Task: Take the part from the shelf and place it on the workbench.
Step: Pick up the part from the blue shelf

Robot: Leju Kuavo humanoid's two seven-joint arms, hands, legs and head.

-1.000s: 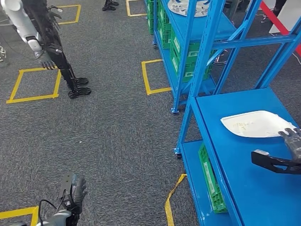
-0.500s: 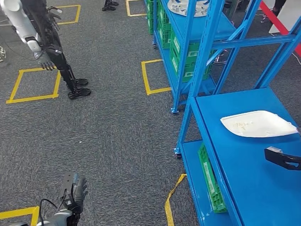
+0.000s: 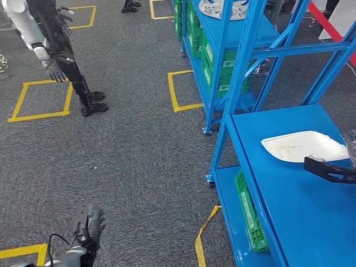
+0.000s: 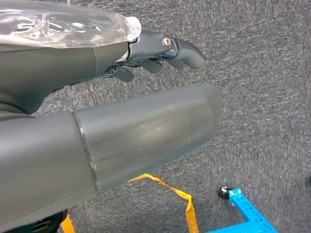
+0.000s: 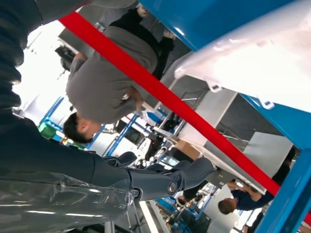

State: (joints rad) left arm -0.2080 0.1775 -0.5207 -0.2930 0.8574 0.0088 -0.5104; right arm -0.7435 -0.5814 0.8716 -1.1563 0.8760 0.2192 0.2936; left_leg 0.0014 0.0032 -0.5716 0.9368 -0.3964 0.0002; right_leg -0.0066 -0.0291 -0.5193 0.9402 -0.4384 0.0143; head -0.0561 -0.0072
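At about ten o'clock in the head view, another silver-and-black robot (image 3: 50,50) stands on the grey carpet floor (image 3: 134,156) beside a yellow tape square (image 3: 40,100). At seven o'clock the left hand (image 3: 90,225) hangs low over the carpet with its dark fingers (image 4: 176,48) loosely apart and nothing in them.

Near six o'clock a loose strip of yellow tape (image 3: 203,233) lies by the foot of the near blue metal shelf rack (image 3: 293,189). Green plastic crates (image 3: 250,214) sit on its lower level; what they hold cannot be told. Toward twelve o'clock a second blue rack (image 3: 226,50) carries more green crates (image 3: 218,67) beneath a white round part (image 3: 222,8) on its upper level.

At three o'clock the flat white plastic part (image 3: 300,146), drop-shaped, lies on the near rack's blue shelf top, its long axis running side to side with the narrower end toward nine o'clock. The right hand (image 3: 331,171) hovers just beside the part's near edge, its dark fingers (image 5: 172,179) stretched out and empty. Past a red bar (image 5: 165,97) in the right wrist view, a person in a grey shirt (image 5: 106,82) stands.
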